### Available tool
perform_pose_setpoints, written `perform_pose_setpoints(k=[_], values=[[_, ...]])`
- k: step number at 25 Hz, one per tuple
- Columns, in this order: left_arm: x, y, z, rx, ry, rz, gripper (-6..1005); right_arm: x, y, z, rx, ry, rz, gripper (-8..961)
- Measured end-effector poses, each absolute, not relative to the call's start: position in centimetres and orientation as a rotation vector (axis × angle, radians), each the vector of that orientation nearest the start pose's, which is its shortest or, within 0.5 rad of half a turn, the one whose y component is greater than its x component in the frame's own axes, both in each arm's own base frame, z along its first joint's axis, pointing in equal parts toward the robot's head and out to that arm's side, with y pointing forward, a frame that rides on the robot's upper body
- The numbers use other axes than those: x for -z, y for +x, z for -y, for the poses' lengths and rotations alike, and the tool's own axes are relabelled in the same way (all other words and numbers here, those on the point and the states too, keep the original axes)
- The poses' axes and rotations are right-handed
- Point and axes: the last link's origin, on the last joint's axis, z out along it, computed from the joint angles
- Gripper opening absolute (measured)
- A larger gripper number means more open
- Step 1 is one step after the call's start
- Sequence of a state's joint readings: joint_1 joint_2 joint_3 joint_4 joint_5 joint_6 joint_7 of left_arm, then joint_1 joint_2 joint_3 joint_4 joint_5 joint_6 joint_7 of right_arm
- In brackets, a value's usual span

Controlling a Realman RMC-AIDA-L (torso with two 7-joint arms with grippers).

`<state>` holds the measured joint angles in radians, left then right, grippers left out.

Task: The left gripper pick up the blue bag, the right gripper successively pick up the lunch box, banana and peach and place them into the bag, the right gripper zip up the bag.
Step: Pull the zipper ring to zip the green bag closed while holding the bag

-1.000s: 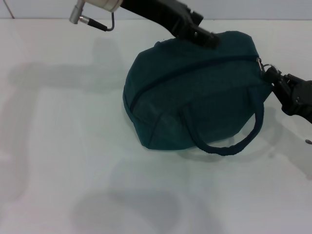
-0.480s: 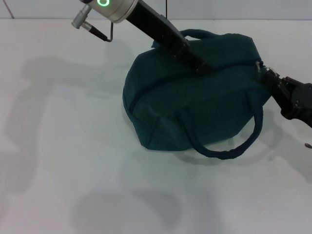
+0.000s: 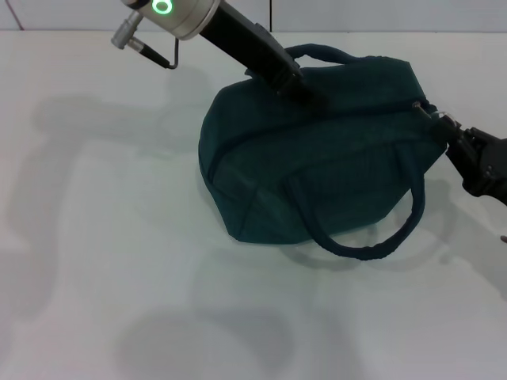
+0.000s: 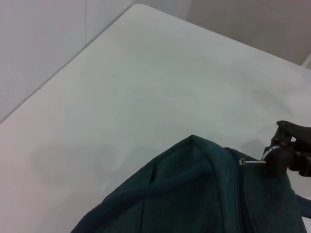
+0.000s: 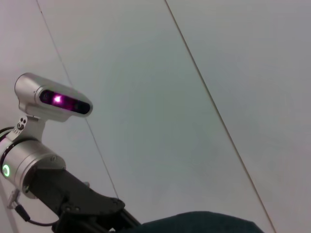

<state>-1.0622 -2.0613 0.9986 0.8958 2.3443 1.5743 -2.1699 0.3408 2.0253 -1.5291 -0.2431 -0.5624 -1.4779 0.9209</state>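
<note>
The blue bag sits on the white counter, its long axis running from near-left up to far-right. The left claw presses its top; grip unclear. The right claw pinches the zipper pull.

Blue bag, centre of head view: matt ribbed cloth, soft, creased; loop handle same fabric, padded. Zip pull at right edge of left wrist view: shiny silver metal ring. Table: smooth white top, faint sheen, soft shadows. Left arm, upper centre: black matt plastic w/ brushed silver metal collar upper left. Right gripper, right edge: black matt plastic.
</note>
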Motion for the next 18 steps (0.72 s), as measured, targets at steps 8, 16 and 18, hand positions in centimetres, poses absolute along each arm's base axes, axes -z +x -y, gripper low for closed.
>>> perform_pose_setpoints(k=[8, 16, 18], values=[[0.7, -7.5, -41.3, -0.013, -2.993, 0.608, 235, 0.7, 29.3, -29.0, -1.285, -2.028, -0.731, 3], [0.6, -7.9, -41.0, -0.025, -3.004, 0.625, 87, 0.5, 29.9, -29.9, -1.238, -1.974, -0.765, 2], [0.6, -8.0, -40.9, -0.032, -3.014, 0.627, 59, 0.6, 30.1, -30.3, -1.213, -1.965, -0.777, 2]])
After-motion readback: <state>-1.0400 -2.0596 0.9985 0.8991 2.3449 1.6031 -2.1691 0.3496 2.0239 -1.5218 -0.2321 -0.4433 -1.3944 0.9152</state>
